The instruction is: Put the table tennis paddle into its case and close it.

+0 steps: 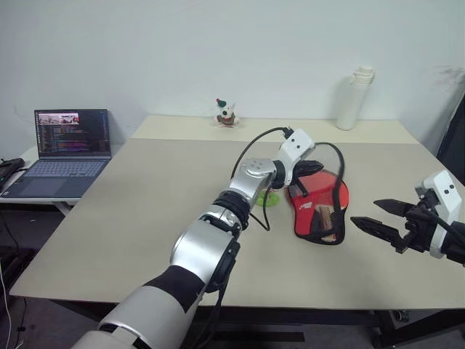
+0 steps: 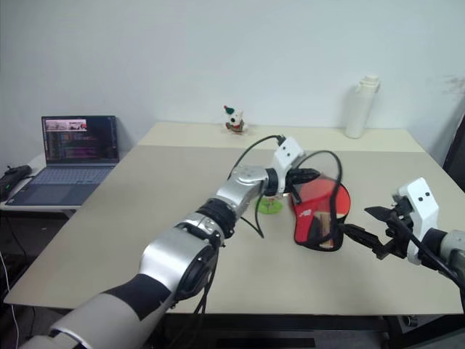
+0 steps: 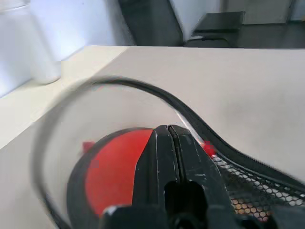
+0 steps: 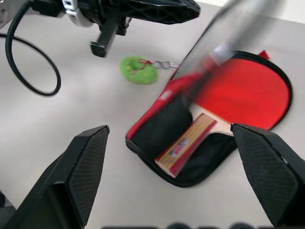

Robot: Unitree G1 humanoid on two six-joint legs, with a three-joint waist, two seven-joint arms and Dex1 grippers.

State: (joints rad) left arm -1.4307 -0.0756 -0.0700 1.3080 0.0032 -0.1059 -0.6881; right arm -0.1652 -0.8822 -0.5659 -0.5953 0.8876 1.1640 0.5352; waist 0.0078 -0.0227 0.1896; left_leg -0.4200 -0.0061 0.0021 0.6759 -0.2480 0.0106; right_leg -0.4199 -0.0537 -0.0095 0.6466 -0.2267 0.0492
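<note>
we see the table (image 1: 145,218) first, pale top, w/ the case (image 1: 320,211) lying on it as our landmark. case is unzipped, its upper flap raised on the side twd the left arm, red lining showing, black mesh pocket at the near end. the table tennis paddle (image 4: 228,102) lies inside the case, red face twd the far end, wooden handle twd the near end. laptop (image 1: 65,149) sits well apart from the case on a side desk. white bottle (image 1: 354,98) stands far behind the case. left gripper (image 1: 311,169) hangs over the case's raised edge, fingers pressed together; can't tell if they pinch anything. right gripper (image 1: 378,216) is beside the case, apart from it, fingers spread wide, empty. small figurine (image 1: 227,113) behind the case; green toy (image 4: 139,69) just beside the case.
</note>
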